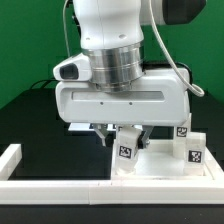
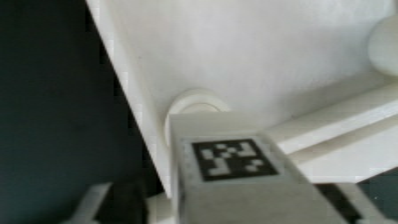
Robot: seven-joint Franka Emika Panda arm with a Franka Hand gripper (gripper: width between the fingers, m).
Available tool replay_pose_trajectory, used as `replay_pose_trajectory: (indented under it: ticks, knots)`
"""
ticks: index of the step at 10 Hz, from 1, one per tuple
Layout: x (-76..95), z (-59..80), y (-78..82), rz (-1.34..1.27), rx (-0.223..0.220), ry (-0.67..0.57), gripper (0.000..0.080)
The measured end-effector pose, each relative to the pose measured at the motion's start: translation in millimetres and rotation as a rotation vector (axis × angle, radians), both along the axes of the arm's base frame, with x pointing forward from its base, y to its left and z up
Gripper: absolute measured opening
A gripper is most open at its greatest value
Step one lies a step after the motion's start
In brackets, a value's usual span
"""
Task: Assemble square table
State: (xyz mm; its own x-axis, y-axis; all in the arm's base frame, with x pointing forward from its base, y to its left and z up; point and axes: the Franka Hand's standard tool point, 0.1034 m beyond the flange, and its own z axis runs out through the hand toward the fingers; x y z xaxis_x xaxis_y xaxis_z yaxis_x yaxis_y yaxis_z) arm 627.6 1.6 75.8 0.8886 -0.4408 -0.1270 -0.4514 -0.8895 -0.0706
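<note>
Right, I'm closing the gripper on a table leg (image 1: 126, 148) over the square tabletop (image 1: 150, 165), which is lying flat w/ the border rail (image 1: 60, 185) in front. Wrist view is showing the leg's tag (image 2: 230, 160) near a rounded corner hole (image 2: 199, 103). Prob the leg-insertion step; next I'm needing to align leg w/ hole, then twist in. Spare legs (image 1: 194, 150) are waiting at the exterior view's right.

you see a black table top (image 1: 40, 135), and along its near and left edges runs the long white border rail (image 1: 60, 186).
</note>
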Motion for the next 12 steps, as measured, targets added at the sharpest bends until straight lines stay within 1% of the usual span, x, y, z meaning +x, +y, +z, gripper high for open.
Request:
replay_pose_trajectory:
  ticks: [1,4,6,7,9,12]
  knots:
    - [0.0,-0.1,0.1,-0.058,-0.005,0.007,0.0287]
    - [0.1,-0.9,0.9,-0.297,-0.027,0.031,0.0288]
    - [0.4,-1.7,1.2,-0.554,-0.054,0.036,0.0288]
    - [1.6,-1.9,0.5,-0.690,-0.060,0.032,0.0288]
    - [4.2,-1.4,0.2,-0.919,-0.056,0.000,0.0288]
    - [2.4,-1.4,2.6,-1.134,-0.064,-0.015,0.0289]
